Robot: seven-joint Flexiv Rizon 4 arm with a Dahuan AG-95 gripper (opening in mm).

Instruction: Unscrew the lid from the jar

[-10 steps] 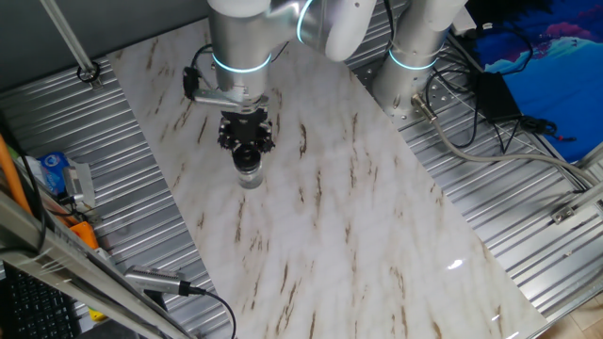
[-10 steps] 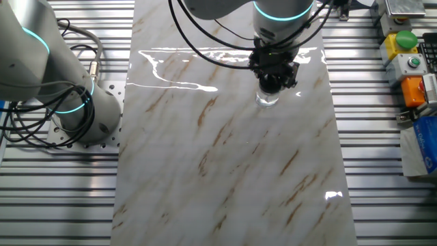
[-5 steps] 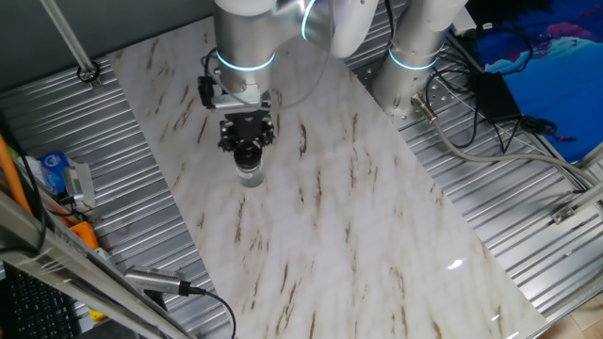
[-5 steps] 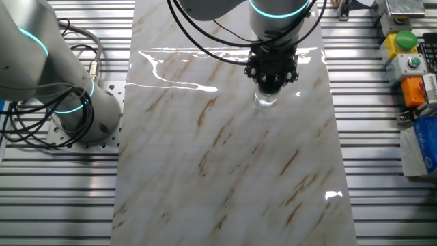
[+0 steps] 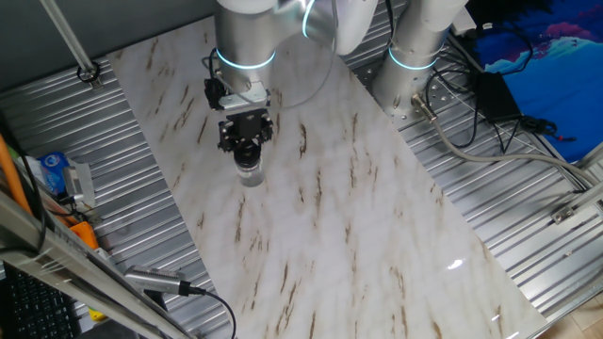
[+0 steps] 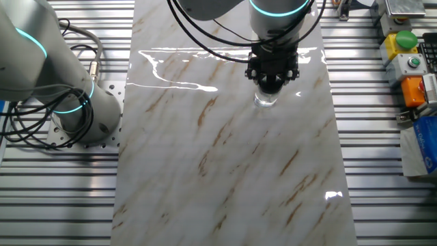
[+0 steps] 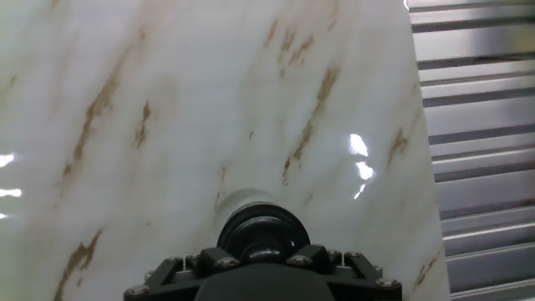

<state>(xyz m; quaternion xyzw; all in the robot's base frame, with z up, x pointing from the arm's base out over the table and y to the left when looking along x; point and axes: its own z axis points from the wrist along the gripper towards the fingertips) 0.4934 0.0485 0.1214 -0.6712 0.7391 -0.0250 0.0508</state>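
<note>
The jar (image 5: 250, 173) is a small clear cylinder standing upright on the marble tabletop (image 5: 358, 207). It also shows in the other fixed view (image 6: 267, 100) and in the hand view (image 7: 242, 203). The black lid (image 7: 261, 231) sits on top of the jar. My gripper (image 5: 247, 147) comes straight down over it and its black fingers are shut on the lid; it also shows in the other fixed view (image 6: 272, 80). The fingers hide part of the lid in both fixed views.
The marble board lies on a ribbed metal table (image 5: 122, 160). A second robot base (image 6: 82, 109) with cables stands at the left in the other fixed view. A control box with buttons (image 6: 410, 55) sits at the right edge. Cables (image 5: 490, 122) lie right of the board.
The gripper and wrist have turned about the vertical axis over the jar. The jar stays in the same spot on the board.
</note>
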